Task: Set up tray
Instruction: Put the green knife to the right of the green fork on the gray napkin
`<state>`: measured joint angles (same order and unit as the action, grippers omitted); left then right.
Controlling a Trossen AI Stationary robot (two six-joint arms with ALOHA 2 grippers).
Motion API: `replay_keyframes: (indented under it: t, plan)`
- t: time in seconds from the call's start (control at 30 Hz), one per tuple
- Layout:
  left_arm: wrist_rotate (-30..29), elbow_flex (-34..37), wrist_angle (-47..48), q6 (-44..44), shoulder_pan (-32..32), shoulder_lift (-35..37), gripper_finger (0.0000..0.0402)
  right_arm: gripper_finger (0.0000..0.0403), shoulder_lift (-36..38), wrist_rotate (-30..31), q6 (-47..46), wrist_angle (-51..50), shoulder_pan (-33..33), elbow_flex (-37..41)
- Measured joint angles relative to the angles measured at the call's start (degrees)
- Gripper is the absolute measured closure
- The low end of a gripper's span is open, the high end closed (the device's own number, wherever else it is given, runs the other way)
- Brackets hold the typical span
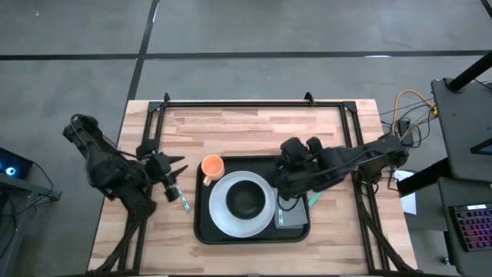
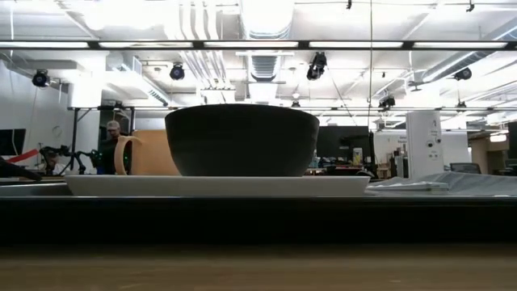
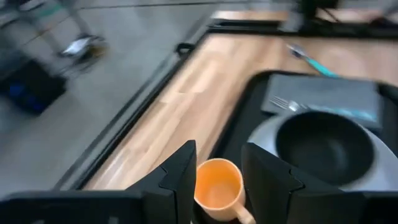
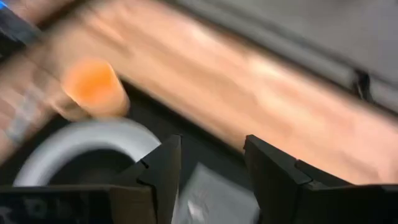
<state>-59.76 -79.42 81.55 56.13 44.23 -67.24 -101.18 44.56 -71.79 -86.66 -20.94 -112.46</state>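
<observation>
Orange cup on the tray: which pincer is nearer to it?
The left. The left pincer sits just beside the orange cup, off the tray edge over the table. The right pincer is past the white plate, above the napkin.

Far strip of surface: bare wood lay open from edge to edge, clear passage for either arm.
Near strip: open wood ran below the tray.
Left side: the left gripper sat just beside the tray's left rim, jaws spread; a teal-handled utensil lay on the wood just below it.
Tray's far-left corner: the orange cup blocked it, close against the white plate.
Tray middle: plate and black bowl filled it.
Tray right: the right gripper hung over the grey napkin, jaws parted, its arm crossing the right rim.
</observation>
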Motion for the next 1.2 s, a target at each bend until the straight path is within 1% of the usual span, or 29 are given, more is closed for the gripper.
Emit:
replay_keyframes:
  t: [0.07, 0.13, 0.2, 0.37, 0.43, 0.5, 0.63, 0.7, 0.77, 0.8, 0.87, 0.97, 1.1, 1.2]
  plan:
    - [-1.54, 3.93, -0.18, 8.3, -1.43, -0.1, 0.0291, 0.0231, 1.34, 4.2, 4.59, 2.33, -0.08, -1.26]
    - [-1.27, 7.8, -0.32, 15.54, -2.96, -0.11, 0.0291, 0.0225, 1.9, 7.52, 8.26, 1.39, -0.07, -2.29]
    - [-0.42, 11.13, -0.21, 20.59, -4.41, -0.04, 0.0291, 0.022, 2.3, 9.77, 10.78, 1.24, 0.0, -2.88]
    - [0.0, 16.71, -0.08, 31.34, -7.27, 0.2, 0.0291, 0.0212, 3.09, 9.97, 14.61, 0.94, -0.07, -3.44]
    - [1.0, 18.3, -0.09, 37.64, -8.16, 0.08, 0.0291, 0.0211, 3.2, 9.15, 15.29, 0.61, -0.06, -3.25]
    - [2.87, 19.82, -0.47, 43.47, -8.7, -0.04, 0.0291, 0.0211, 3.2, 8.15, 15.43, -0.54, -0.05, -2.92]
    - [6.96, 22.81, -0.44, 52.26, -9.41, -0.04, 0.0291, 0.0211, 3.2, 7.16, 15.54, -3.28, -0.05, -2.59]
    - [10.93, 23.92, -0.51, 55.66, -9.91, -0.05, 0.0291, 0.0211, 3.2, 6.38, 16.91, -3.31, -0.05, -2.27]
    - [16.55, 24.86, -0.87, 59.8, -10.27, -0.56, 0.0291, 0.0211, 3.21, 6.14, 19.37, -3.36, -0.05, -2.09]
    - [19.1, 25.12, -1.6, 61.3, -10.29, -1.07, 0.0291, 0.0211, 3.21, 6.16, 20.7, -3.35, -0.05, -2.09]
    - [21.76, 25.18, -3.79, 62.32, -10.27, -2.37, 0.0291, 0.0211, 3.28, 6.39, 23.36, -3.39, -0.01, -2.11]
    - [24.0, 23.28, -4.49, 62.62, -10.27, -5.05, 0.0291, 0.0211, 3.29, 7.02, 28.1, -3.38, 0.34, -2.61]
    - [27.96, 19.51, -3.01, 64.68, -10.27, -9.48, 0.0291, 0.0211, 3.31, 8.0, 32.63, -3.37, 0.65, -3.78]
    - [29.67, 17.24, -1.57, 63.73, -10.25, -12.81, 0.0291, 0.0211, 3.31, 8.17, 36.97, -3.35, 0.58, -4.43]
